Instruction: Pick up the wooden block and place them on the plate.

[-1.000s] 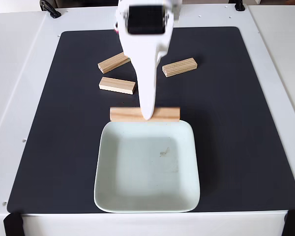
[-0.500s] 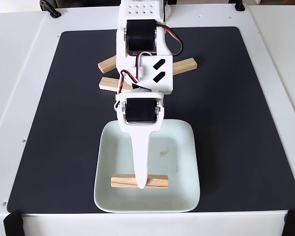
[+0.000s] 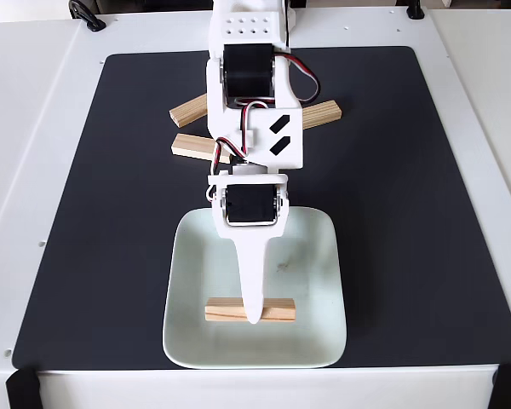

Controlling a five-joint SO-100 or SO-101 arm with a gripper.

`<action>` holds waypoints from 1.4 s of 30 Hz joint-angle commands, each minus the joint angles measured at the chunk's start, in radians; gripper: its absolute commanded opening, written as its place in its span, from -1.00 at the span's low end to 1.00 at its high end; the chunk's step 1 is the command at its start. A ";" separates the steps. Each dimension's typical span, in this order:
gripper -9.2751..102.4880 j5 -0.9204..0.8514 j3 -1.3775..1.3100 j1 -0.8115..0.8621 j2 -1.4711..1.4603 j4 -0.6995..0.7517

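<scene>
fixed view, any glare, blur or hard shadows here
Fixed view: even, soft light and sharp focus throughout; no motion blur on the tool; no harsh glare on the plate, just a faint smudge near its middle; the wooden block and the white table are clearly exposed, with only weak shadows on the black mat.

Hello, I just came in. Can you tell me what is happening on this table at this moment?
A white robot arm reaches over the plate, and its gripper is at the middle of one wooden block, inside the plate near its front edge. The jaws are still gripping it. Three other blocks lie on the black mat behind the arm.
</scene>
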 commanded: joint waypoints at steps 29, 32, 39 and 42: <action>-0.47 -0.003 -0.040 -0.029 0.106 0.018; -0.46 -0.005 -0.040 -0.026 0.106 0.018; -0.46 0.011 -0.029 -0.017 0.193 0.021; -0.47 0.011 0.074 -0.020 0.325 0.021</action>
